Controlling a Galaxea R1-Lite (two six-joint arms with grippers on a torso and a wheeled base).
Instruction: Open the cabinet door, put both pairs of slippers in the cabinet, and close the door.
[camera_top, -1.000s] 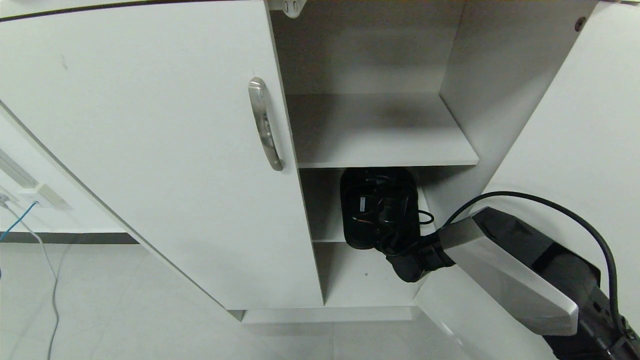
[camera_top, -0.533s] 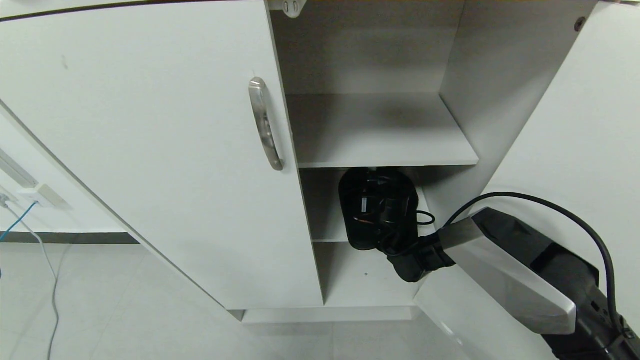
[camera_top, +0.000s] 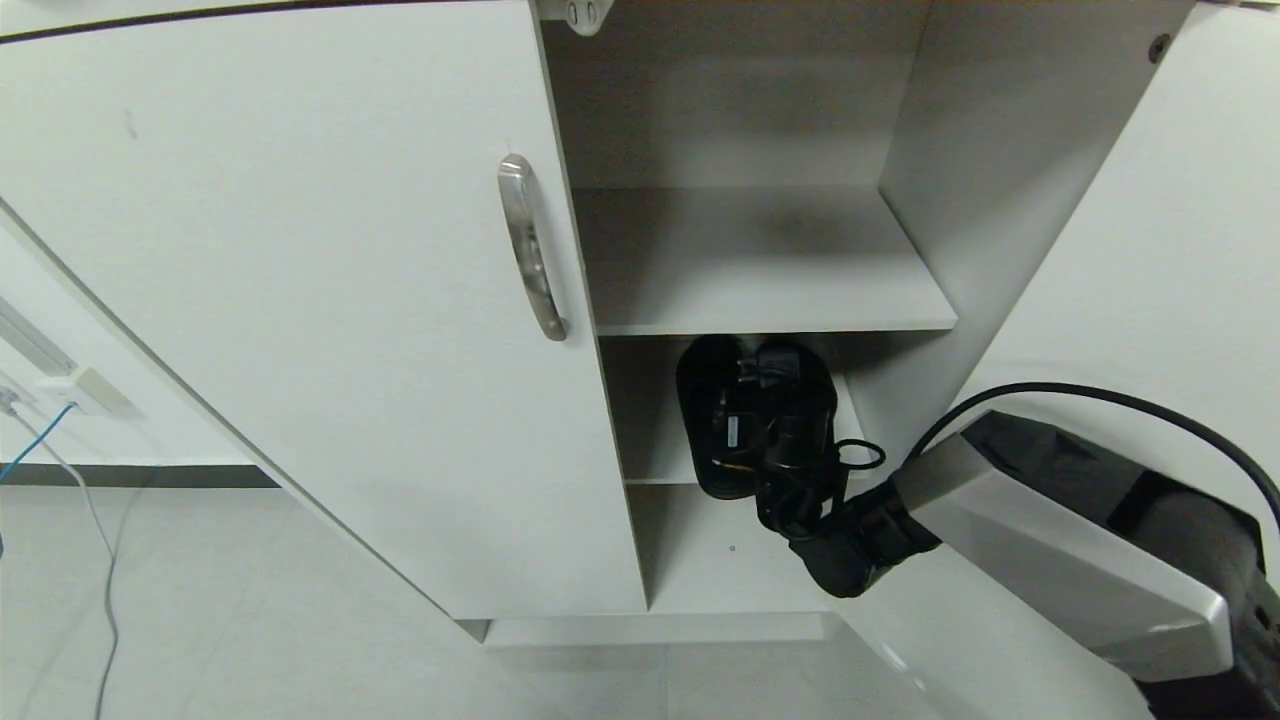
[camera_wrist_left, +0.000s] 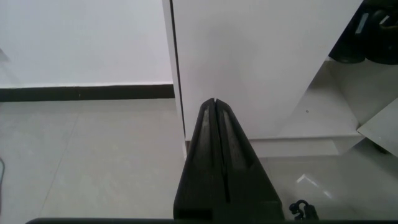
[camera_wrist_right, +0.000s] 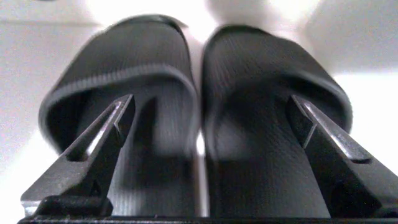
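A pair of black slippers (camera_top: 735, 430) lies side by side on the cabinet's lower shelf (camera_top: 655, 455), toes inward. My right gripper (camera_top: 785, 455) is at their heel end, open, with a finger (camera_wrist_right: 99, 149) at each slipper's opening and not pressing on either. The right gripper (camera_wrist_right: 211, 99) straddles the pair's adjoining inner sides. The cabinet's right door (camera_top: 1150, 250) is swung open; the left door (camera_top: 300, 300) with its metal handle (camera_top: 530, 250) is closed. My left gripper (camera_wrist_left: 214, 109) is shut and empty, low above the floor before the cabinet base, with the slippers (camera_wrist_left: 367, 34) farther off.
A bare upper shelf (camera_top: 750, 260) and the bottom board (camera_top: 720, 570) lie above and below the slippers. A socket is on the wall and cables (camera_top: 100, 580) lie on the tiled floor at the left.
My right arm has drawn back and down from the shelf a little. The slippers stay on the shelf, shifted slightly.
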